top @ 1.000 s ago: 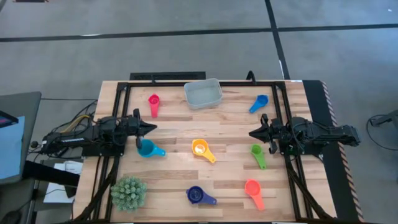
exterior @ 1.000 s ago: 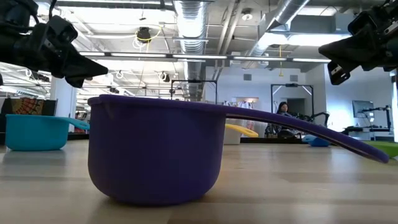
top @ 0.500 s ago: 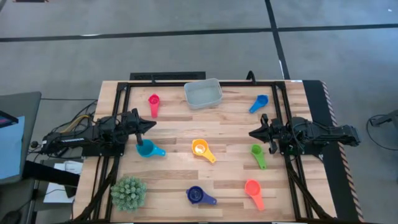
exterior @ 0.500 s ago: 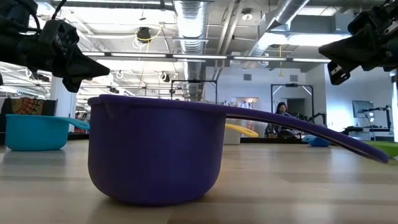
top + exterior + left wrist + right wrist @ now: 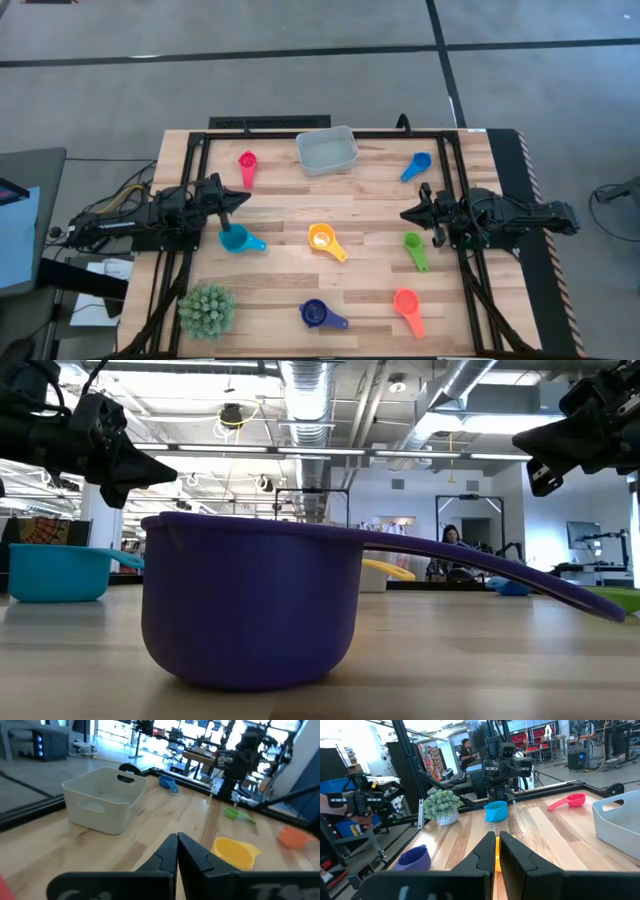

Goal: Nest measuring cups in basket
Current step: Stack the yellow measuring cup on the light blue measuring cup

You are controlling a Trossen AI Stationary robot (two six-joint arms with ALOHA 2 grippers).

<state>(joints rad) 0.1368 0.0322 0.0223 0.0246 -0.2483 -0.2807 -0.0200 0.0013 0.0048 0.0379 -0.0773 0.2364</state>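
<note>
Seven cups lie apart on the table, bowls up: red, blue, light blue, yellow, green, orange, dark blue. The pale basket stands at the far edge, with nothing in it. My left gripper hovers shut above the table's left side, just far of the light blue cup, pointing right. My right gripper hovers slightly open on the right side, just far of the green cup, pointing left. The dark blue cup fills the low view.
A spiky green ball-shaped plant sits near the table's near left corner. A black frame runs along the far edge and both sides. Bare wood lies between the two grippers. A person works in the room beyond.
My left gripper has swung a little toward the far edge, away from the light blue cup, staying shut and at about the same height. The cups, the basket and my right arm have kept still.
</note>
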